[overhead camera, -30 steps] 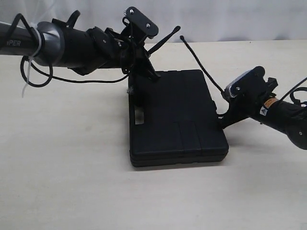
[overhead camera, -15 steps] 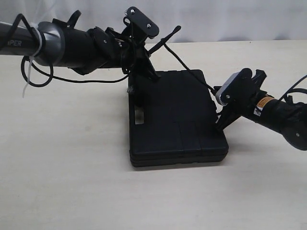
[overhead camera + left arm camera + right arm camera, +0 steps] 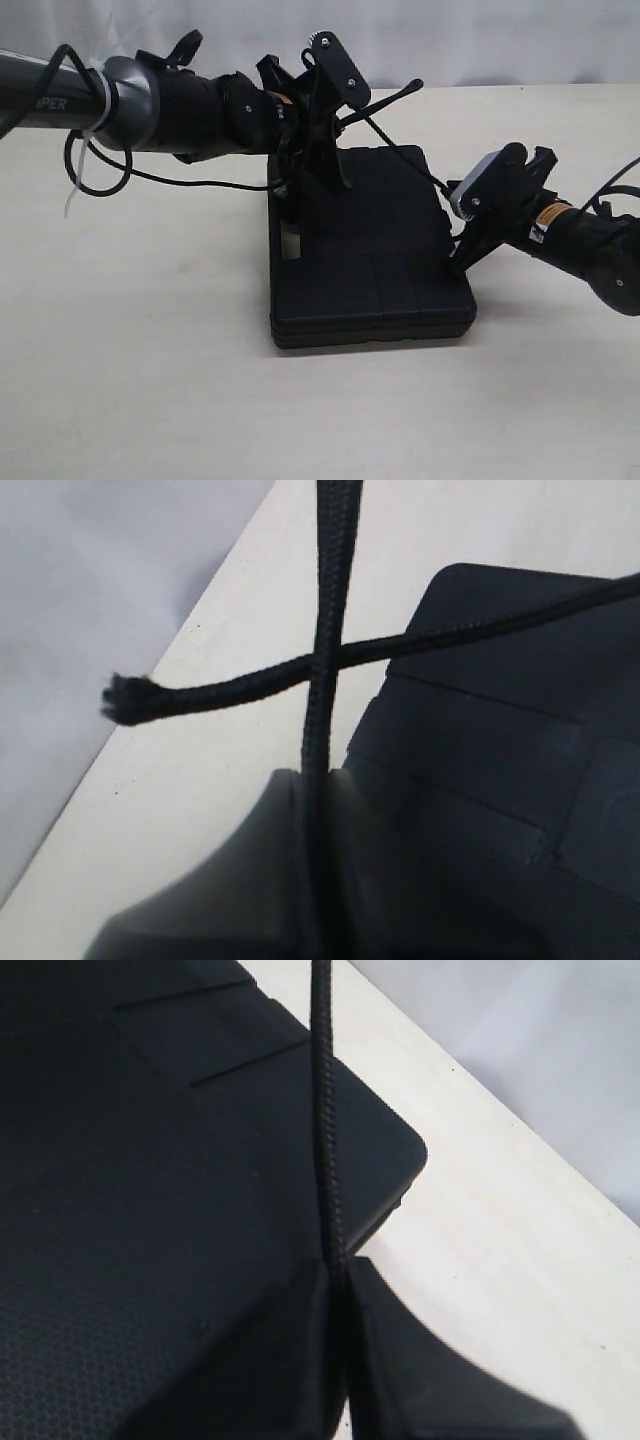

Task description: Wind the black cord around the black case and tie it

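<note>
Beige tabletop (image 3: 150,380), blk case (image 3: 370,250), white backdrop (image 3: 500,40)

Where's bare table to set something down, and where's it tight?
Free: table in front of the black case and left of it. Crowded: over the case's far side, where left gripper and right gripper hold the black cord crossed.

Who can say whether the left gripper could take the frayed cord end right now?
Probably not yet. The frayed end hangs uncovered just beyond the left gripper, but that gripper is shut on its own stretch of cord and would have to let go first.
</note>
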